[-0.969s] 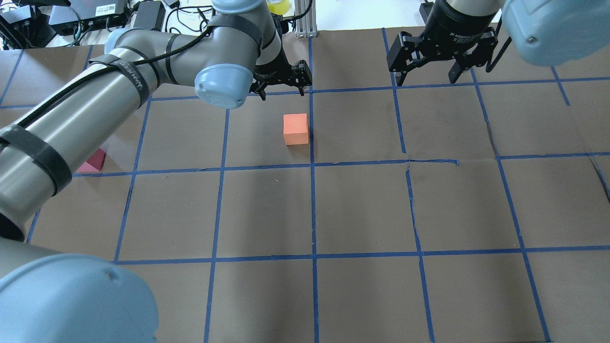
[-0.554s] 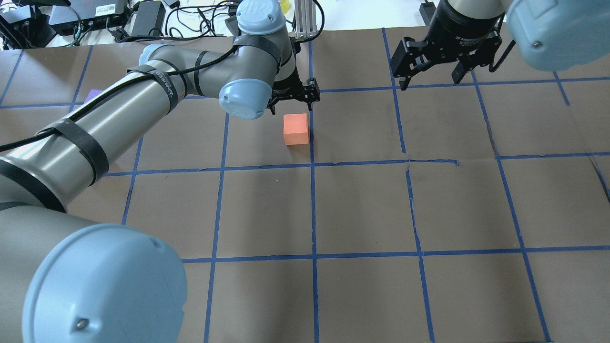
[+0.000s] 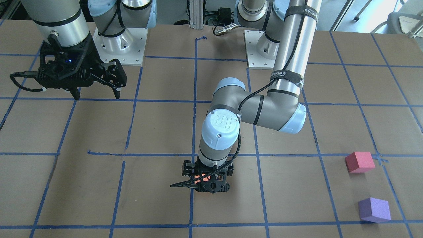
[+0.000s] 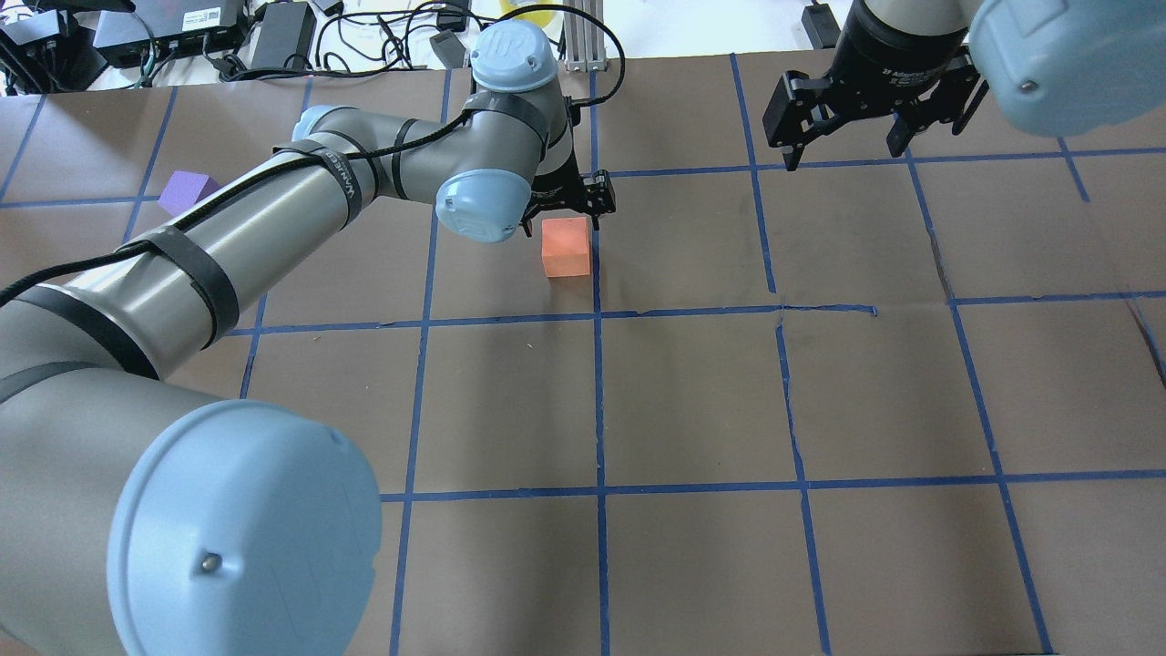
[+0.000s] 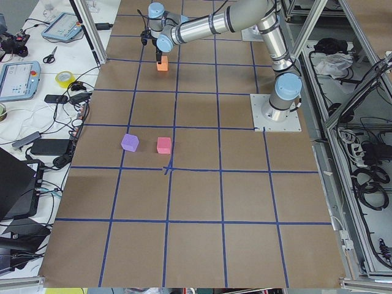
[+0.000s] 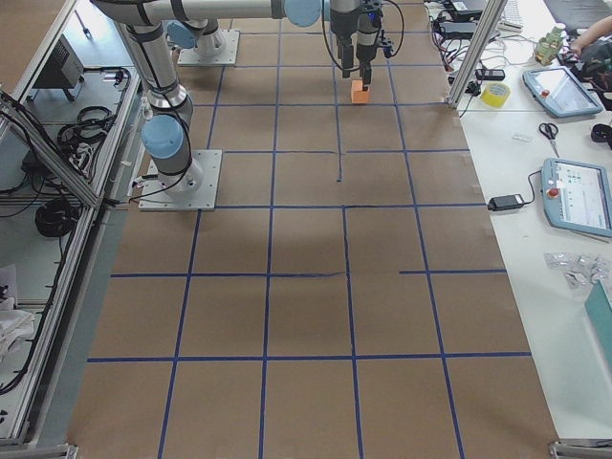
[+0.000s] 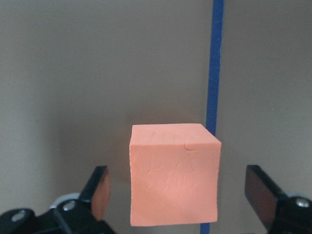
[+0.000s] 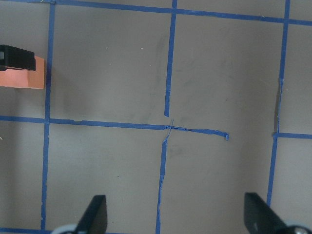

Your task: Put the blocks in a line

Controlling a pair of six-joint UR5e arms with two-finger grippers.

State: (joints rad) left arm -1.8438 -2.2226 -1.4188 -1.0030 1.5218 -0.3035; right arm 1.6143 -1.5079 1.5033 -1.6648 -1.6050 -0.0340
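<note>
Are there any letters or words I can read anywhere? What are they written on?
"UR": on the left arm's blue cap.
White print on the left arm's black strap: too blurred to read.
White print on the black collar above the right hand: too small to read.
The orange block has no writing on the faces that show.

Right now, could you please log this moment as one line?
left gripper: open, flanking orange cube, untouched | right gripper: open, away from cubes | pinkish-red cube, purple cube: off to robot's left
</note>
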